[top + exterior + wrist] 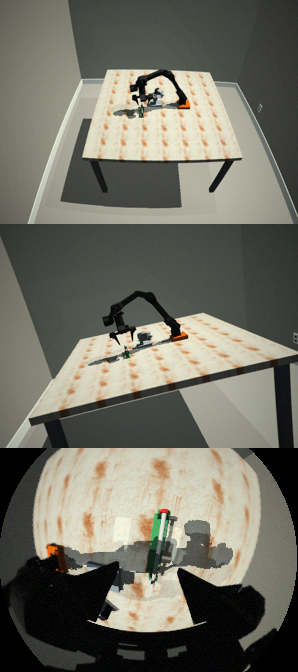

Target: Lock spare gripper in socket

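- While one black arm (150, 76) (159, 306) bends high over the one table (154, 134) (171, 358) (122, 488), its one gripper (142, 103) (126, 343) (149, 567) has two fingers standing wide, with nothing between them.
- One pin (142, 113) (126, 351) (162, 533), pale with one red end, is at the one green holder (141, 116) (128, 355) (155, 528), under the gripper and apart from the fingers.
- I cannot tell whether the pin rests fully in this holder.
- One grey stand (156, 103) (144, 345) carries one grey block (159, 93) (143, 336); it stands between the green holder and the one orange base (187, 106) (185, 337) (54, 554).
- In the wrist view, one finger hides part of this stand.
- One wall socket (260, 108) (295, 338) is away from the table.
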You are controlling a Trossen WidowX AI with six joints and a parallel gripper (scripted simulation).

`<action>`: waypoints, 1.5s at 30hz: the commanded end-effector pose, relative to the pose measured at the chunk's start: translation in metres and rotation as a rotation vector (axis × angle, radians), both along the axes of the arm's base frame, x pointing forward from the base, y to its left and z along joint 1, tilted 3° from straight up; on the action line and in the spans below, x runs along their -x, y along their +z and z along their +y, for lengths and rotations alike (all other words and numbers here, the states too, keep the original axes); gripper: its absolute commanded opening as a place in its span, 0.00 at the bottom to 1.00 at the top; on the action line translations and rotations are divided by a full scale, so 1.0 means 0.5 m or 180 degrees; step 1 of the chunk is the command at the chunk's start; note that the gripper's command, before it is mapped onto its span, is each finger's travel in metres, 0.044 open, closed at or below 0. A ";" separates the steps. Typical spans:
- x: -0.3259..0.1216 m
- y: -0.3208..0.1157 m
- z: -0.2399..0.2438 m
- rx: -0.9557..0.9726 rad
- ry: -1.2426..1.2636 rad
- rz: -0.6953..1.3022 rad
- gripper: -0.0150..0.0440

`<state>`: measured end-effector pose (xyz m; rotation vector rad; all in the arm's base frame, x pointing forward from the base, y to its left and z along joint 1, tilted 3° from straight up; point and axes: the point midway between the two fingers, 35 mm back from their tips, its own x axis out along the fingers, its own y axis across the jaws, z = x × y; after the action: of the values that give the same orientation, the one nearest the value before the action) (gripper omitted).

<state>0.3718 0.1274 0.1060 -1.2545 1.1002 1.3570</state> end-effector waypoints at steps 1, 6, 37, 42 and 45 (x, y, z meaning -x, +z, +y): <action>0.001 0.022 0.000 -0.0001 0.0000 -0.0002 1.00; 0.005 0.043 0.000 0.0005 0.0002 0.0017 1.00; 0.043 0.169 -0.205 0.0016 -0.2387 -0.0075 1.00; 0.094 0.162 -0.331 0.0035 -0.4059 -0.0042 1.00; 0.130 0.156 -0.389 0.0038 -0.4928 -0.0027 1.00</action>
<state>0.3380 -0.0160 0.1893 -0.4752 1.4432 0.5076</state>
